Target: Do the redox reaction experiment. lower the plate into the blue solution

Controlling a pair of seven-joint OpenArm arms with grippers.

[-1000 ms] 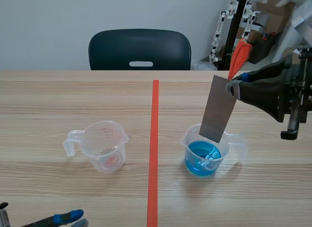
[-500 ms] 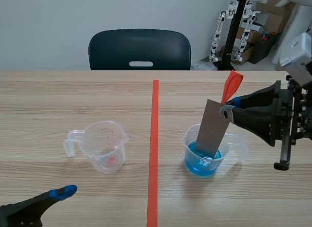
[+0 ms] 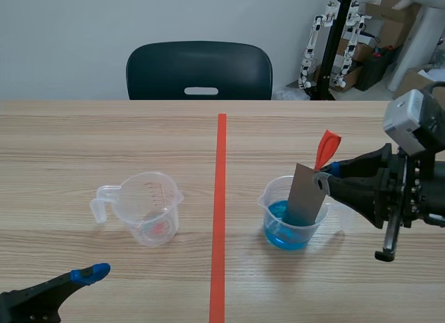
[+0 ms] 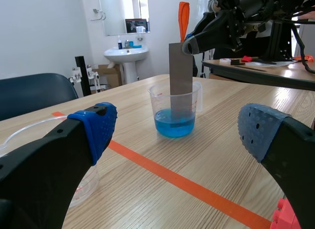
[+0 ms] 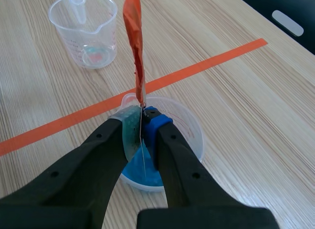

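A grey metal plate [image 3: 304,194] with an orange-red tag [image 3: 325,148] stands upright in a clear beaker [image 3: 274,198]. Its lower end dips into the blue solution [image 3: 281,234]. My right gripper [image 3: 323,178] is shut on the plate's top edge, coming in from the right above the beaker. In the right wrist view the plate [image 5: 142,150] shows edge-on between the pads, with the blue solution [image 5: 135,172] below. My left gripper [image 4: 177,125] is open and holds nothing, low at the near left, well back from the beaker [image 4: 174,113].
A second clear beaker [image 3: 147,208] with red markings stands left of the orange-red tape line [image 3: 220,212]. A dark chair [image 3: 199,71] sits behind the table's far edge. Boxes and a stand are at the back right.
My right gripper has come down and lowered the plate from above the beaker into the blue solution. My left gripper has opened at the near left.
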